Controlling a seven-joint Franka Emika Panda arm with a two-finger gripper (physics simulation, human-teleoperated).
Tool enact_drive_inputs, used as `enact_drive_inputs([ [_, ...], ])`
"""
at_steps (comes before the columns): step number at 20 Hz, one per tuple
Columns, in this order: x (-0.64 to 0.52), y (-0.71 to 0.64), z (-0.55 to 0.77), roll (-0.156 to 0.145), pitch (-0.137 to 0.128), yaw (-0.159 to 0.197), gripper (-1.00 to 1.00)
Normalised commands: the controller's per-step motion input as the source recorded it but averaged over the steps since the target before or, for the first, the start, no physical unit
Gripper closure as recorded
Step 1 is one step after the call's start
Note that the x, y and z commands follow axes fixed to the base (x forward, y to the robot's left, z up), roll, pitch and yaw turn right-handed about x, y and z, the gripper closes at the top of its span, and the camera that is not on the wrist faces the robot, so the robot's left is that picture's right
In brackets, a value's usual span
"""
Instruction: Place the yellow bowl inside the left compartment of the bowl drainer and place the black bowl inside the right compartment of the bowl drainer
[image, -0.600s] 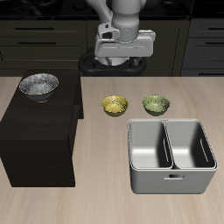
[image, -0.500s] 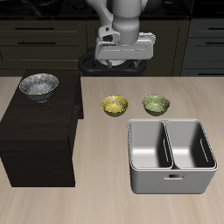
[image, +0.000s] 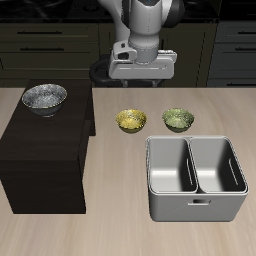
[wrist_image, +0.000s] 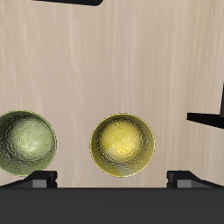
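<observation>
We see nothing done yet on the task. The yellow bowl (image: 130, 120) sits on the worktop (image: 120, 230), just behind the bowl drainer (image: 196, 205) and near its far left corner as the front camera shows it, with an olive-green bowl (image: 178, 119) beside it to the right. Both bowls stand apart from each other and from the drainer rim.

The black bowl (image: 44, 97) rests on top of a dark cabinet block (image: 45, 160) at the left of the scene, well apart from the drainer. Both wells of the drainer look empty, so neither bowl is placed.

The pincer (image: 143, 68) hangs high above the worktop, farther back than the two small bowls, carrying nothing. In the wrist view the yellow bowl (wrist_image: 122, 144) lies roughly centred between the two finger tips (wrist_image: 40, 178), and the olive-green bowl (wrist_image: 24, 142) lies off to one side. The tips show far apart at the frame edge, so we judge the pincer spread wide.

We read this as the approach stage for the yellow bowl: the arm seems lined up over it but not yet lowered.

Left to do, as we judge it: descend, grip the yellow bowl's rim, carry it to the left compartment, release, then fetch the black bowl off the block and set it in the right compartment.
</observation>
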Motion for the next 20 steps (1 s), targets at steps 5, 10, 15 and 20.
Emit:
enact_drive_inputs([
  [5,0.0,0.04,-0.43,0.012,0.041,-0.023,-1.0],
  [10,-0.14,0.11,-0.2,0.008,-0.047,0.002,-1.0],
  [15,-0.08,0.01,-0.18,-0.017,-0.05,0.003,-1.0],
  [20,-0.06,-0.11,-0.36,-0.035,-0.021,0.003,-1.0],
])
